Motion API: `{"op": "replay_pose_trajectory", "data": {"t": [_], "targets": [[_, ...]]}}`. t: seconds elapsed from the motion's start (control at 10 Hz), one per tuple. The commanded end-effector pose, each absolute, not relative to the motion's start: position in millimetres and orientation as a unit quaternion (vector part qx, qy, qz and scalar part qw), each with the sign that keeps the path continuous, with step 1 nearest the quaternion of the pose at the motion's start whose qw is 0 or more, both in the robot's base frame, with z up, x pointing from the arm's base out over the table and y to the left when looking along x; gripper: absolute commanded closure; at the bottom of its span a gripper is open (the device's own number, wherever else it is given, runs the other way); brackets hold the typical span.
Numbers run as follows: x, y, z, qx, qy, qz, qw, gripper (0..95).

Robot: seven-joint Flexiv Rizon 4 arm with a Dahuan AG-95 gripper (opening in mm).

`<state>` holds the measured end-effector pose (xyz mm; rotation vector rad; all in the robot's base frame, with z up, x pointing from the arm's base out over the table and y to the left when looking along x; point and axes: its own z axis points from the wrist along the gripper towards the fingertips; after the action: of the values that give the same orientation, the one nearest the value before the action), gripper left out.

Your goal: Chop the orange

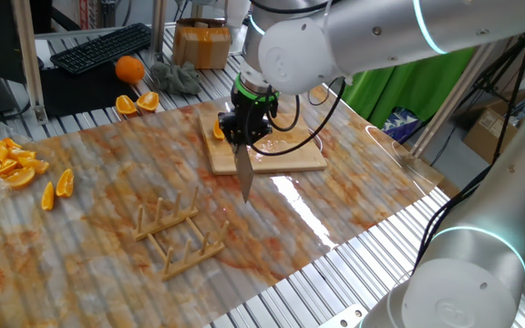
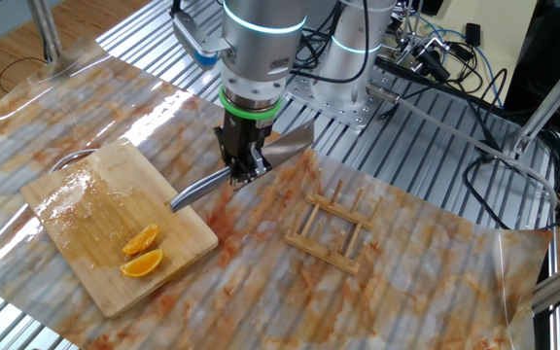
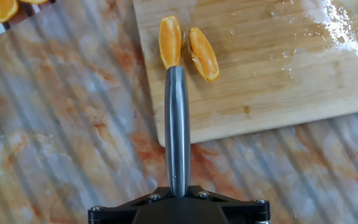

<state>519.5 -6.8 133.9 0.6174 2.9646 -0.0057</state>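
Observation:
Two small cut orange pieces (image 3: 170,40) (image 3: 204,53) lie side by side on the wooden board (image 3: 278,74), near its corner. They also show in the other fixed view (image 2: 141,238) (image 2: 143,262). My gripper (image 3: 178,196) is shut on a steel knife (image 3: 177,124). The handle runs forward from the jaws, over the board's edge, and its tip ends just short of the left piece. In the other fixed view my gripper (image 2: 244,160) hangs above the mat beside the board (image 2: 86,194), with the knife (image 2: 202,187) held about level. In one fixed view my gripper (image 1: 242,128) hides most of the pieces.
A wooden rack (image 1: 176,232) (image 2: 333,228) stands on the mat close to the gripper. A heap of orange wedges (image 1: 7,162), two loose wedges (image 1: 55,189), a whole orange (image 1: 129,68) and cut halves (image 1: 138,103) lie at the left. The lower part of my arm (image 1: 468,264) is at the right.

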Motion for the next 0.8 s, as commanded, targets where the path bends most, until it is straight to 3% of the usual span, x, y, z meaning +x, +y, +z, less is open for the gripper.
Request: {"op": "replay_pose_trajectory", "data": {"t": [0.1, 0.8], "targets": [[520.2, -5.2, 132.3, 0.195, 0.979, 0.001, 0.057, 95.0], [525.6, -4.0, 124.9, 0.208, 0.977, 0.01, 0.047, 95.0]]}}
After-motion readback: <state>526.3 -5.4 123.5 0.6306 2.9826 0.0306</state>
